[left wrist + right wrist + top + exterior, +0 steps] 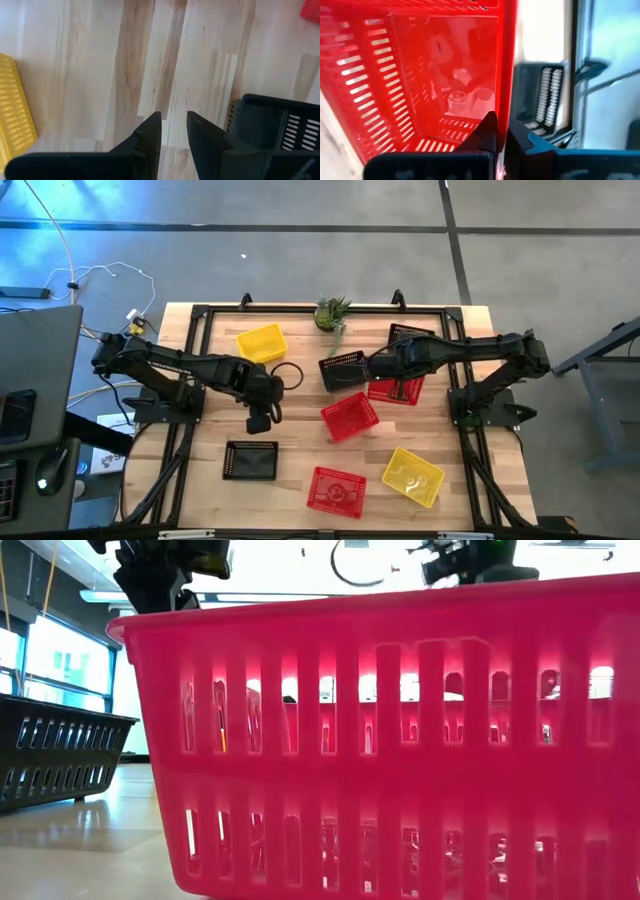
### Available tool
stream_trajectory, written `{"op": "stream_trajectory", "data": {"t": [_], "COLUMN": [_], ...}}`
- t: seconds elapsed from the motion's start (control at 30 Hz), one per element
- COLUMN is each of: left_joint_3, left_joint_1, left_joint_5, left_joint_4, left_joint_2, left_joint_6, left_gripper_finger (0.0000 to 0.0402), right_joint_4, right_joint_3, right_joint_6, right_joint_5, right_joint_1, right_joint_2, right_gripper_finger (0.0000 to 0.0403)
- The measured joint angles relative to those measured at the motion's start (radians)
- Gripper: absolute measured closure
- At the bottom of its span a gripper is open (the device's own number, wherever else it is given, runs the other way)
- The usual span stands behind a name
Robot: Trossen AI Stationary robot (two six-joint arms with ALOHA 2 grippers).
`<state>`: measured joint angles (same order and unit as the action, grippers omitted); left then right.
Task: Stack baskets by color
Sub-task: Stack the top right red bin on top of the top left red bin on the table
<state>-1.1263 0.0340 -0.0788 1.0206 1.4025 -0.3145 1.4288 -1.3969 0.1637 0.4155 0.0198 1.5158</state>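
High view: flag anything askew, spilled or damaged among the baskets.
Nothing spilled or broken. The mid-table red basket and the front yellow basket lie skewed to the table edges; the right pincer grips another red basket by its rim.

Bright backlight glares behind the blurred red basket [400, 740]; the tabletop [300, 490] is evenly lit.

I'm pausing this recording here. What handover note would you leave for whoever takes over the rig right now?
Right gripper: shut on the rim of a red basket, beside a tilted black basket.
Left gripper: slightly open, empty, over bare table between a yellow basket and a second black basket.
Elsewhere: second red basket, third red basket, second yellow basket, lying singly.
Done: no finished stack visible.
Left: stack every colour.
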Motion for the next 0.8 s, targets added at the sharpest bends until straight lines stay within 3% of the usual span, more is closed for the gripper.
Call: {"op": "stream_trajectory", "data": {"t": [0.33, 0.53, 0.8], "left_joint_3": [0.000, 0.000, 0.000], "left_joint_1": [0.016, 0.016, 0.016], "left_joint_5": [-0.015, -0.015, -0.015], "left_joint_4": [-0.001, -0.001, -0.002], "left_joint_2": [0.000, 0.000, 0.000], "left_joint_6": [0.000, 0.002, 0.002], "left_gripper_finger": [0.0323, 0.0323, 0.0323], "right_joint_4": [-0.202, -0.347, -0.456], "right_joint_3": [-0.081, -0.081, -0.081], "right_joint_6": [-0.257, -0.444, -0.541], "right_joint_5": [0.014, -0.115, -0.267], "right_joint_1": [0.050, 0.082, 0.112], "right_joint_2": [-0.001, -0.001, 0.012], "right_gripper_finger": [0.0403, 0.0403, 0.0403]}}
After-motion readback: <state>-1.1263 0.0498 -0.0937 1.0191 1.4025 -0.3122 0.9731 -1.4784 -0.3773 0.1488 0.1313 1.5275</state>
